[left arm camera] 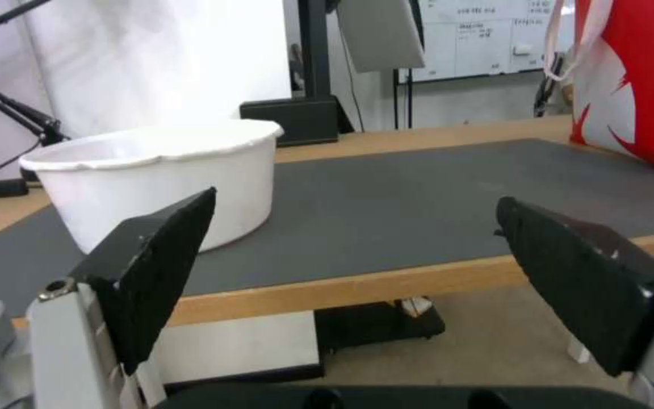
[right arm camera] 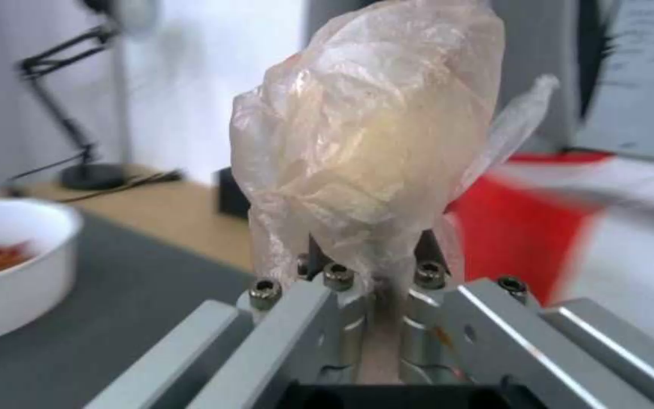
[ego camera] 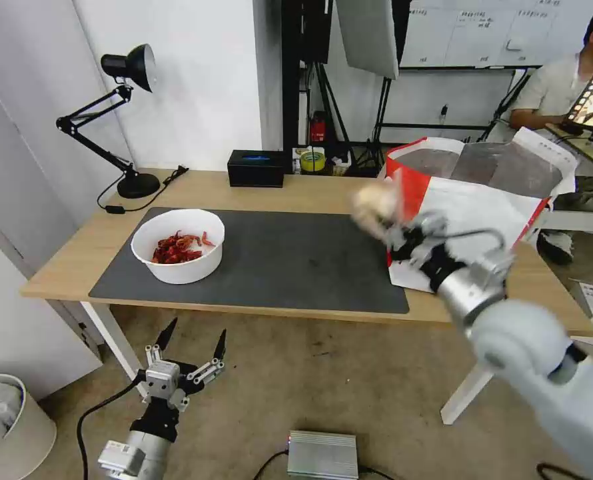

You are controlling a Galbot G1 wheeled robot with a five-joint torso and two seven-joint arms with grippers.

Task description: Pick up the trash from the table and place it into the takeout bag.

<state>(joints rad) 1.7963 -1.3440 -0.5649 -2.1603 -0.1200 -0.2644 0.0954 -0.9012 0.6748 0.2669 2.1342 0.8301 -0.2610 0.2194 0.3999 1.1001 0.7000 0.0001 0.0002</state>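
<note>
head view, right gripper: the right gripper (ego camera: 395, 235) sits right of centre in the frame, clamped on the small clear yellowish bag (ego camera: 374, 203), held above the dark grey mat (ego camera: 296, 257).
head view, key relation: the takeout bag (ego camera: 483, 200) stands just to the right of the held bag, its foil-lined mouth above and to the right in the frame; the right arm is much the nearer one.
head view, left gripper: the left gripper (ego camera: 190, 341) hangs at lower left, below the table (ego camera: 310, 193) edge, fingers spread and empty.
head view, remaining trash: the white bowl of crayfish shells (ego camera: 178, 245) rests on the mat at left.
left wrist view: the bowl (left arm camera: 156, 176) shows upper left, the takeout bag (left arm camera: 633, 79) at upper right.
right wrist view: the yellowish bag (right arm camera: 372, 136) rises from the closed jaws at centre; the takeout bag (right arm camera: 539, 227) lies to its right.
</note>
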